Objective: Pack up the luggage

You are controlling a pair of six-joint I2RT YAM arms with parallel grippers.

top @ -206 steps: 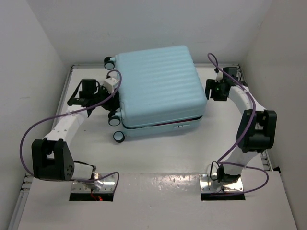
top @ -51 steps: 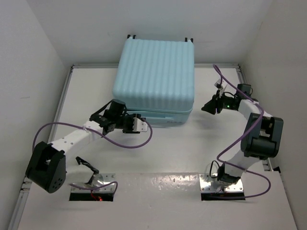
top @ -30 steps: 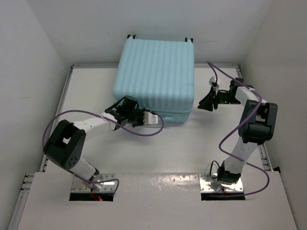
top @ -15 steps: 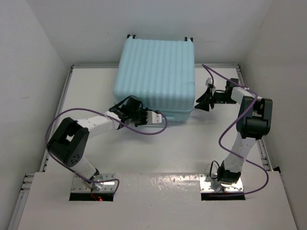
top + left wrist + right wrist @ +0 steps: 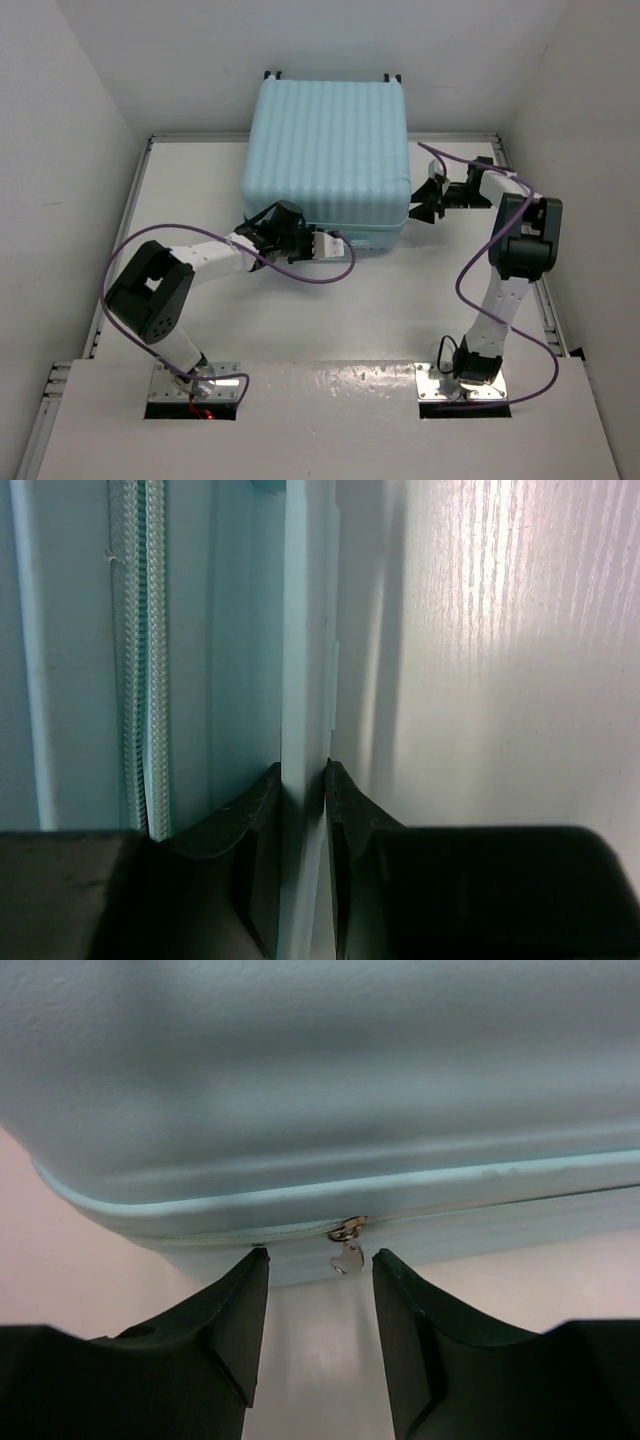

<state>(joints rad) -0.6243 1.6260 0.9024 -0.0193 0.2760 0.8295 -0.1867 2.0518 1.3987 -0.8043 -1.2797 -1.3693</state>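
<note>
The luggage [image 5: 325, 150], a pale aqua ribbed hard-shell suitcase, lies flat and closed at the back of the table, with its black wheels at the far edge. My left gripper [image 5: 333, 241] is at its near front side. In the left wrist view it [image 5: 303, 770] is shut on a thin pale aqua strip [image 5: 305, 630] of the case, beside the zipper track [image 5: 135, 630]. My right gripper [image 5: 415, 205] is at the case's right side. In the right wrist view it [image 5: 320, 1255] is open, with the metal zipper pull [image 5: 347, 1255] hanging between its fingertips, untouched.
The white table [image 5: 300, 310] has a raised rim [image 5: 130, 220] and white walls on three sides. Purple cables [image 5: 300, 275] loop from both arms over the table. The arm bases [image 5: 195, 385] sit at the near edge.
The luggage has turned from askew to square with its wheels at the back. In the last second the left gripper shut on the front side and the right gripper closed in on the right side.
</note>
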